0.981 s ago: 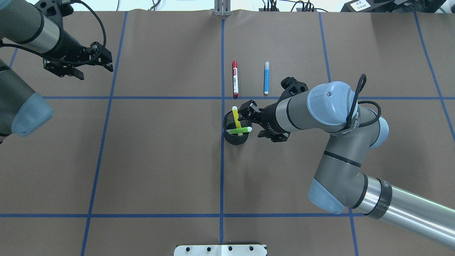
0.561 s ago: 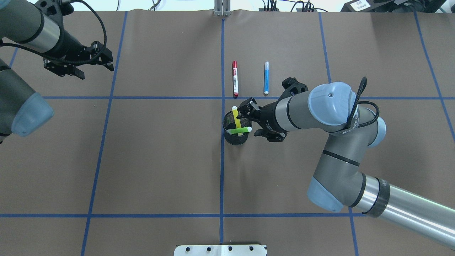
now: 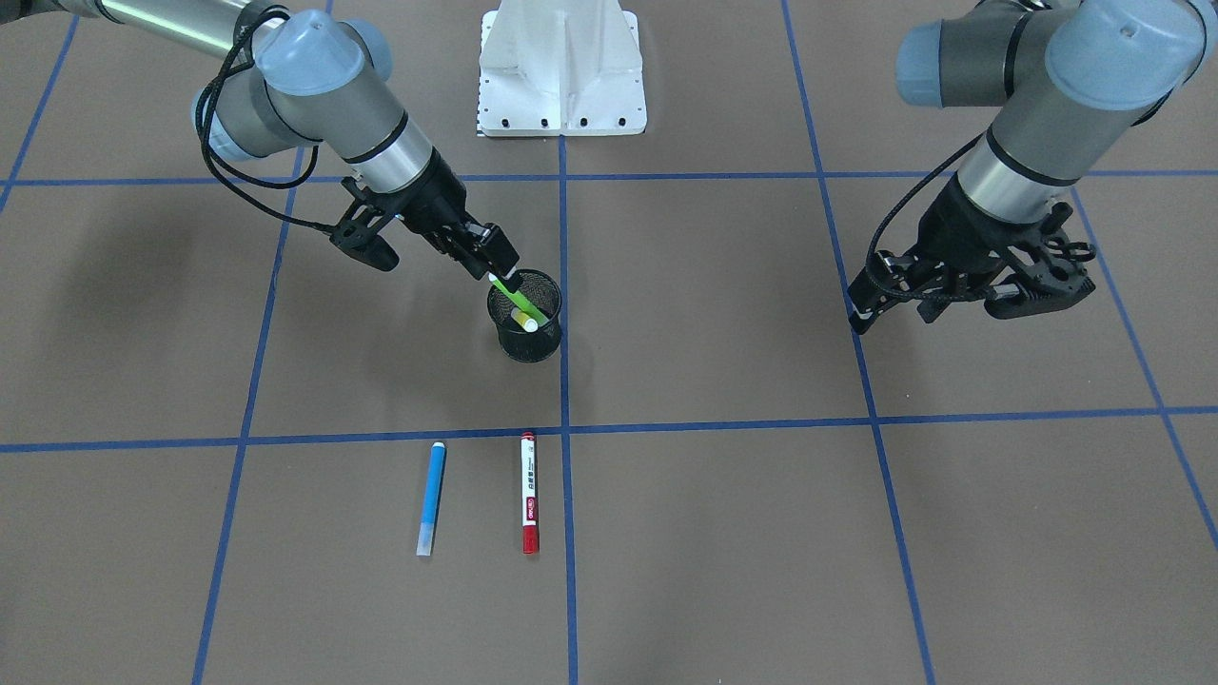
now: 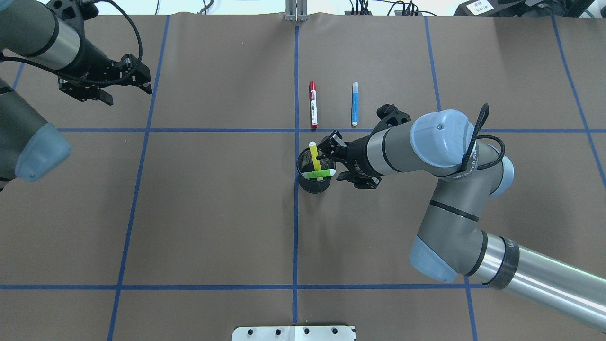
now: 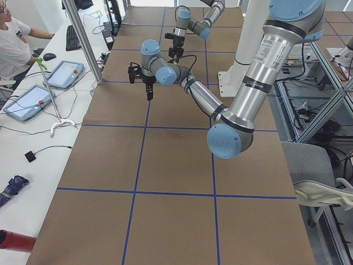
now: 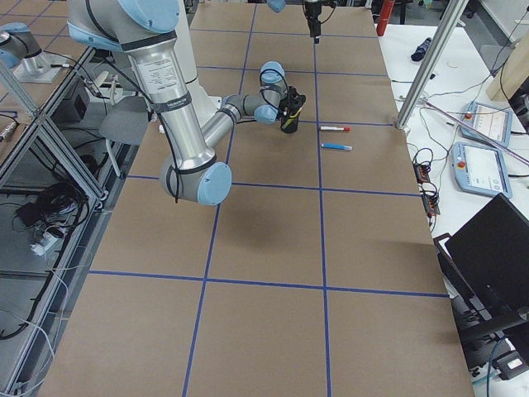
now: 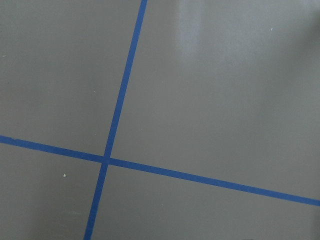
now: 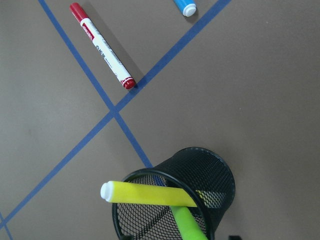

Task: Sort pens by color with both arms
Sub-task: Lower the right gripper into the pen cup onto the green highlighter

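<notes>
Entry, logged from the remote console.

The black mesh cup (image 4: pixel 312 186) stands upright on the brown surface (image 4: pixel 213 213). I see two pens leaning inside it, and they cross each other. The yellow pen (image 4: pixel 314 158) is slim, and its pale cap sticks up at the cup's far rim. The green pen (image 4: pixel 316 174) is bright lime, and its pale capped end pokes out over the cup's right rim.

The right gripper (image 4: pixel 332 164) is just beside the cup, on its right. Its jaws are spread, with the green pen's capped end between them. I cannot tell whether either finger touches the pen.

Two pens lie flat beyond the cup, side by side and apart, both pointing away from it. The white pen with red ends (image 4: pixel 313 106) has a printed barrel and lies nearly straight beyond the cup. The blue pen (image 4: pixel 355 104) lies to that pen's right, with its pale cap at the end away from the cup.

The left gripper (image 4: pixel 141 79) hangs above the surface, well apart from the cup, far to its left and beyond it. It holds nothing, and its jaws are wide open.
</notes>
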Robot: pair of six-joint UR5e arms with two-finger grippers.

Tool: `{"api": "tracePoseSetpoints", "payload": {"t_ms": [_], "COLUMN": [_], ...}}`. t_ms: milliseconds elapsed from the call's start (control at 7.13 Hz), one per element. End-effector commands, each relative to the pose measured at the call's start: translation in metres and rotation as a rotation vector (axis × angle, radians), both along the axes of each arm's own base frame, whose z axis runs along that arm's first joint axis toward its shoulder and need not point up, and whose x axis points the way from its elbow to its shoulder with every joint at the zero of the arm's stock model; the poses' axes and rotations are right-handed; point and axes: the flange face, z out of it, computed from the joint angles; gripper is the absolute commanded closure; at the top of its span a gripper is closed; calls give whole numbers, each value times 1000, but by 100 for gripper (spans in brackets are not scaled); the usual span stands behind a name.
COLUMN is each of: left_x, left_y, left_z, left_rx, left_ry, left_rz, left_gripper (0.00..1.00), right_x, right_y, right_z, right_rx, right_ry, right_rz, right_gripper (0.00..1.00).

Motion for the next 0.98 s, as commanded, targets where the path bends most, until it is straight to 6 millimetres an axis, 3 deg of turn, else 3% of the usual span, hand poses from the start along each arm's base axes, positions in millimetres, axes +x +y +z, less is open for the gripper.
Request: {"api": "tracePoseSetpoints", "payload": {"t_ms": [0,841], "left_x": [0,0], "left_y": [0,0], "left_z": [-1,-3], "left_rx": [1,0], "left_ry": [0,4], "left_rz": [-1,-5], "left_gripper": [10,10], "right_x": [-1,-5], "right_y": [0,-1], "right_z": [1,-1], "right_rx": [-2,-1], "right_ry": [2,1], "right_rz": [-2,-4], "right_gripper": [31,36]}}
